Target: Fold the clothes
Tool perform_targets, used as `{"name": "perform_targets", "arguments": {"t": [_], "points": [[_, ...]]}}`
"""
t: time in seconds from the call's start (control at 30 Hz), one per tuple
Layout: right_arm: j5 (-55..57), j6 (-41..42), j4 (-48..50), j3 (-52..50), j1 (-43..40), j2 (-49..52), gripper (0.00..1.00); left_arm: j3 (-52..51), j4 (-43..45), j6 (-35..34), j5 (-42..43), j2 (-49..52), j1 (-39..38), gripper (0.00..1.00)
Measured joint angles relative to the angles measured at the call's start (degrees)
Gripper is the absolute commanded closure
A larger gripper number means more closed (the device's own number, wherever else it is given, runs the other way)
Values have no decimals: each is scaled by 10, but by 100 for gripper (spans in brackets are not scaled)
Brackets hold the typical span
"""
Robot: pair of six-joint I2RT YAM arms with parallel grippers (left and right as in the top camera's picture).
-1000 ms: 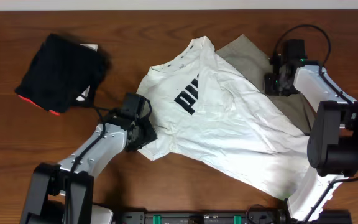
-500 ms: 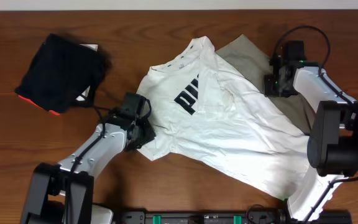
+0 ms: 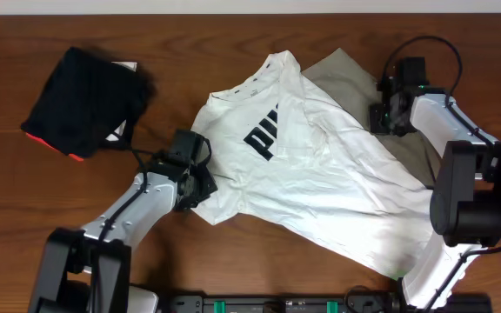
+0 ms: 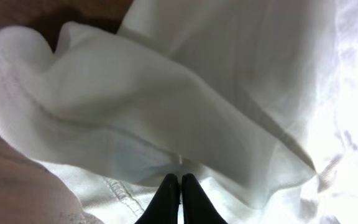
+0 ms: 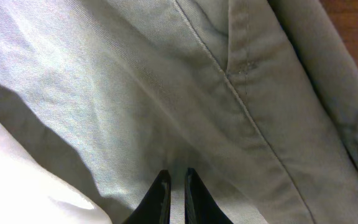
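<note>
- Across the middle of the table [image 3: 24, 200] the white T-shirt [image 3: 320, 174] lies crumpled, running from its collar at upper centre down toward the lower right, its chest side up.
- Only part of the black lettering [image 3: 263, 135] shows; a fold covers the remainder.
- Under the shirt's upper right edge a khaki garment [image 3: 342, 69] sticks out.
- At upper left, well apart from the shirt, sits a folded black garment [image 3: 85, 96] with a red-orange edge.
- The left gripper [image 3: 200, 184] is at the shirt's lower left sleeve. In the wrist view its jaws are pressed together [image 4: 180, 186], pinching a gathered fold of the white cloth [image 4: 166, 93] just beside a stitched hem.
- The right gripper [image 3: 388, 117] is over the khaki garment [image 5: 166, 81], its jaws nearly closed with a thin slit [image 5: 177, 180]. Whether they hold any fabric I cannot tell.
</note>
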Motion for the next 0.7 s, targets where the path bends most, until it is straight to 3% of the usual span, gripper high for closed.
{"name": "perform_targets", "arguments": {"t": [0.37,0.7], "points": [[0,0,5,0,-6,0,92,0,-76,0,4,-103,0,94],[0,0,8,0,-6,0,92,-1,-122,2,-19,-80,0,95]]}}
